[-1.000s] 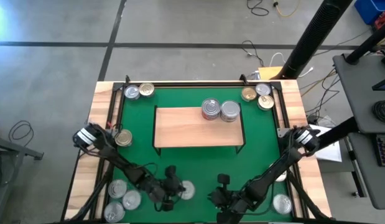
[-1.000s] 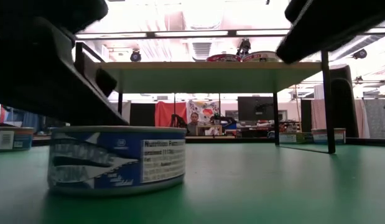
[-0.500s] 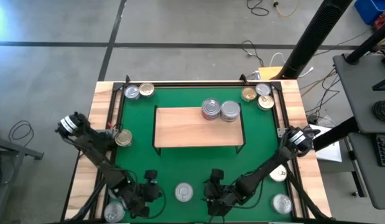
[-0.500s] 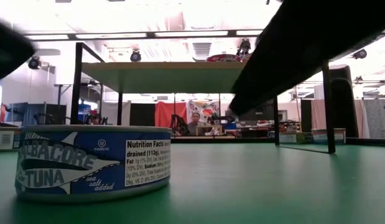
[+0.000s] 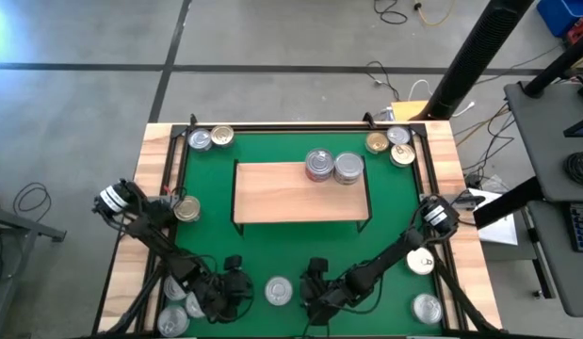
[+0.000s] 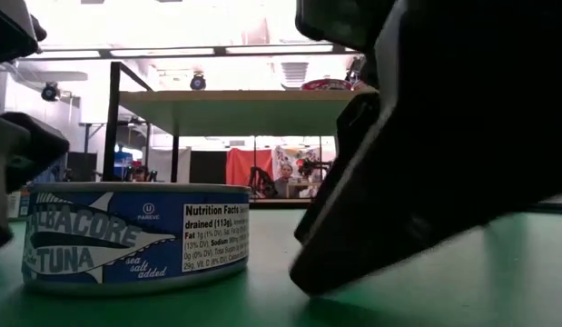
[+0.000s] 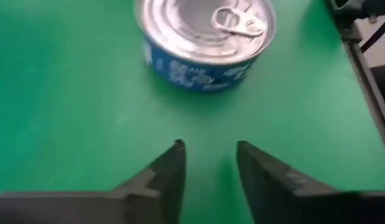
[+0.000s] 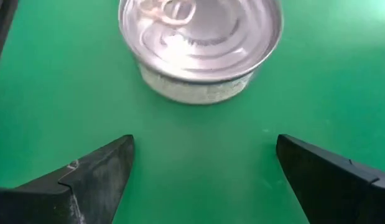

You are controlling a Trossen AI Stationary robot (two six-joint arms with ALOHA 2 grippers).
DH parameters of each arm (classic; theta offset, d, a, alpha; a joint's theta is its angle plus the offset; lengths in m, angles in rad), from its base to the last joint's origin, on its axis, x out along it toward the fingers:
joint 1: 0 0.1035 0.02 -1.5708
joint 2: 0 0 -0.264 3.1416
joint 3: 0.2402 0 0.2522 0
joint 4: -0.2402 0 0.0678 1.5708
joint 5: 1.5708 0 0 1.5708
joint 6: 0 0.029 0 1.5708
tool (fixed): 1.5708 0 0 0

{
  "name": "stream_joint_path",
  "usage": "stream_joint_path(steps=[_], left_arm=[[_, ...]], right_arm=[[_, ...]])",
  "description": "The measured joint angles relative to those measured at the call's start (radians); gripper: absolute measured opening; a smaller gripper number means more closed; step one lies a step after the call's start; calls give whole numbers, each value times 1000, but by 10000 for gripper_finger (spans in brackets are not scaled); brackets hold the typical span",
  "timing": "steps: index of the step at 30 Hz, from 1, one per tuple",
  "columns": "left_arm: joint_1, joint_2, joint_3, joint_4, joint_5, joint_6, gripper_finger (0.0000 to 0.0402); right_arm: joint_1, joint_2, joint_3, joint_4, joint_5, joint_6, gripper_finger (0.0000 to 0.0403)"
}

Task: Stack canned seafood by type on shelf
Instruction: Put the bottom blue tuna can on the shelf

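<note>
Nearby: spare tins (image 5: pixel 186 306) just behind left end effector (image 5: pixel 236 288); nothing blocking.
Tuna tin (image 5: pixel 279 291): between both end effectors.
Left: narrow gap, empty.
Right end effector (image 5: pixel 312 287): wide, empty.

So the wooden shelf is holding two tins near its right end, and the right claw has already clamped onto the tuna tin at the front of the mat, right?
Not quite. The shelf does hold two tins, but the right claw is not clamped on anything. The right wrist view shows its fingers spread wide, with the tuna tin sitting free on the mat ahead of them.
</note>
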Motion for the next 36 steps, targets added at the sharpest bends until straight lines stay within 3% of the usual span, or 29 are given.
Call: stream_joint_path(steps=[8, 14, 21, 28, 36], left_arm=[[13, 136, 20, 139, -127, 79, 287], [15, 212, 78, 144, -171, 110, 356], [27, 224, 88, 155, -169, 130, 375], [68, 234, 74, 240, -137, 213, 375], [82, 235, 72, 348, -146, 305, 376]], right_arm=[[-53, -3, 1, 42, 40, -132, 384], [-91, 22, 0, 114, -13, -267, 384], [-133, 25, 3, 176, -66, -388, 384], [-184, 30, 23, 182, -206, -489, 384], [-194, 45, 23, 182, -229, -547, 384]])
